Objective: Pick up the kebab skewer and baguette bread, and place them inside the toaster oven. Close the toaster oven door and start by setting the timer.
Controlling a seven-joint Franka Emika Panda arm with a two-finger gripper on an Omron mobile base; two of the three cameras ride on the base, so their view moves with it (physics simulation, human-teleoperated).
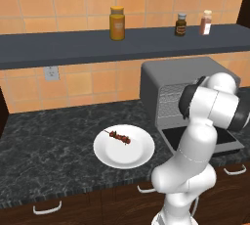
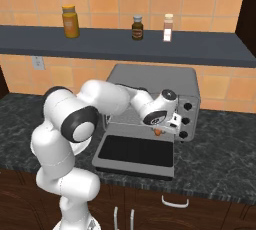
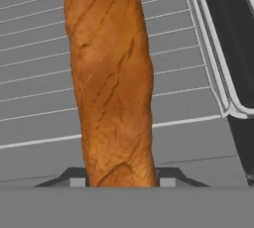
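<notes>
- We are seeing our gripper (image 3: 119, 180) clamping the baguette bread (image 3: 111, 78), one dark finger tip pressing each side of its near end, while the loaf is stretching away over the wire rack (image 3: 39, 73).
- In the right base view, the gripper (image 2: 161, 130) is reaching into the mouth of the toaster oven (image 2: 150, 81), with a bit of orange-brown loaf (image 2: 158, 132) poking out beneath the hand.
- The toaster oven door (image 2: 136, 153) is lying folded down flat toward the counter's front edge, its dark glass facing up.
- Our own arm is blocking much of the oven opening in the left base view.
- The kebab skewer (image 1: 119, 137) is lying on a white plate (image 1: 134, 158), left of the oven, near the front edge of the counter (image 1: 44, 155).
- Farther back, a shelf (image 1: 58, 45) is carrying an orange jar (image 1: 117, 23) and two small bottles (image 1: 181, 24).
</notes>
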